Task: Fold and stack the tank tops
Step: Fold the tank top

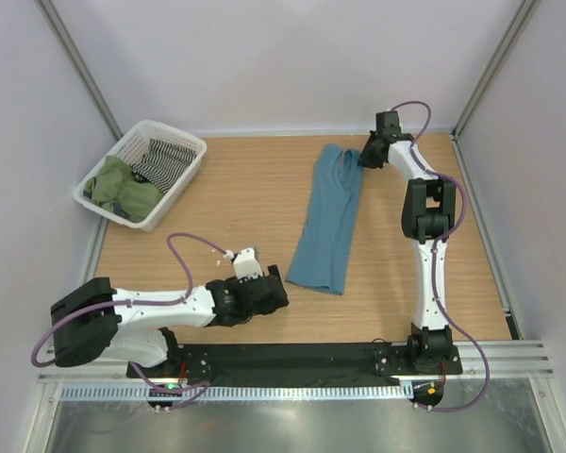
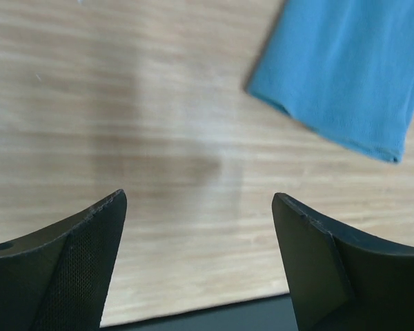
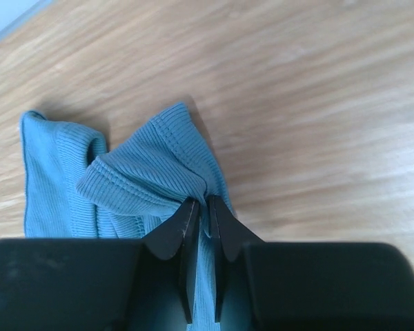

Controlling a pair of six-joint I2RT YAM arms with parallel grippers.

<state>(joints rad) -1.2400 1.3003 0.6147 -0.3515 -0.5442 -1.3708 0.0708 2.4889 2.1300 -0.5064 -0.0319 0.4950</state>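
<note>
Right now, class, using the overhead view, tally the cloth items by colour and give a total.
Teal-blue tank top, on the table: 1
Olive-green cloth, in the basket: 1
Black-and-white striped cloth, in the basket: 1
Total: 3

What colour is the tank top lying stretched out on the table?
Plain teal-blue tank top; the right wrist view shows it best.
</note>
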